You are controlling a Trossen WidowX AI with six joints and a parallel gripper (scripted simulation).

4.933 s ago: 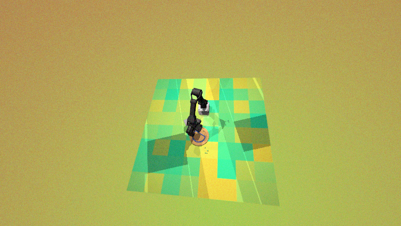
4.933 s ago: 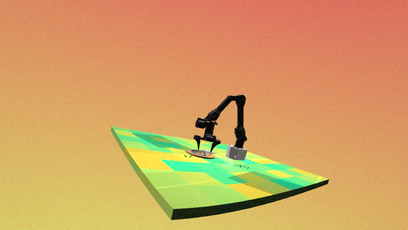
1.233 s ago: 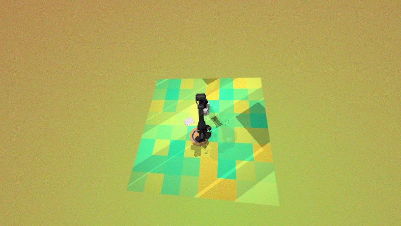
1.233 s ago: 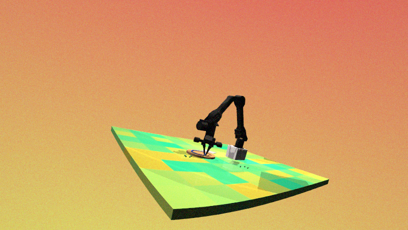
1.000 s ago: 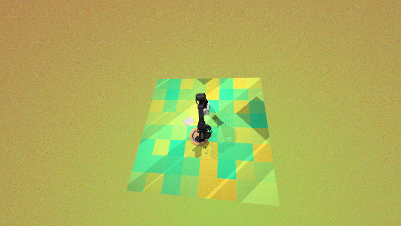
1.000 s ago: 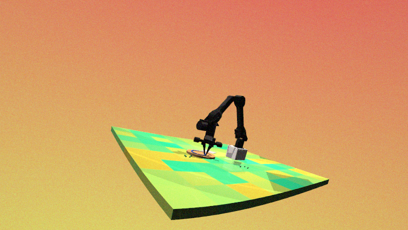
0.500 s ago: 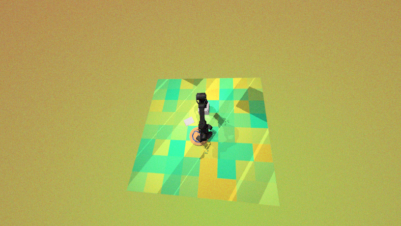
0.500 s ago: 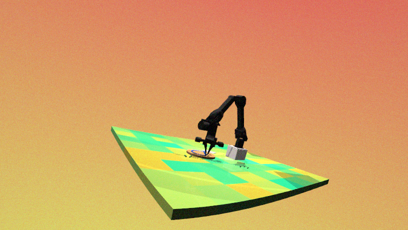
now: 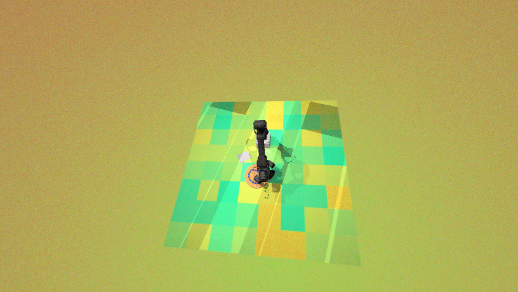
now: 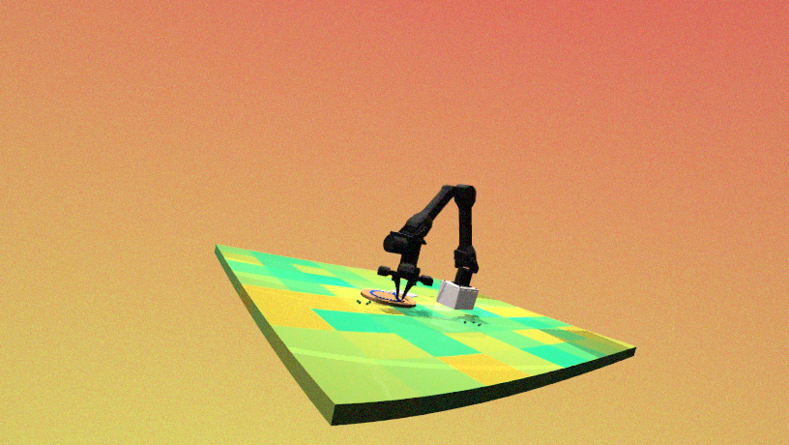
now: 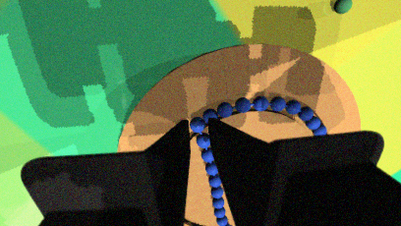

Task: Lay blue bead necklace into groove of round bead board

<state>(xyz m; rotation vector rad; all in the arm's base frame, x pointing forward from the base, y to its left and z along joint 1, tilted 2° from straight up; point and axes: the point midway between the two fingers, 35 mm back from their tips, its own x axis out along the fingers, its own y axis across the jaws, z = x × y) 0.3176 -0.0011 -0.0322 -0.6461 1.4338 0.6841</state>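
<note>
Round blue beads — tan disc

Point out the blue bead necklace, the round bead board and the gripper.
blue bead necklace (image 11: 260,103), wrist view, bead on its arc.
round bead board (image 11: 206,84), wrist view, bare far surface.
gripper (image 11: 199,129), wrist view, between the fingertips.

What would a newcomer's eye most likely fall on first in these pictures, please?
Probably the blue bead necklace, curving along the groove of the round bead board in the wrist view. Next, the gripper, low over the board with one bead between its fingertips, then the patchwork green-and-yellow table.
</note>
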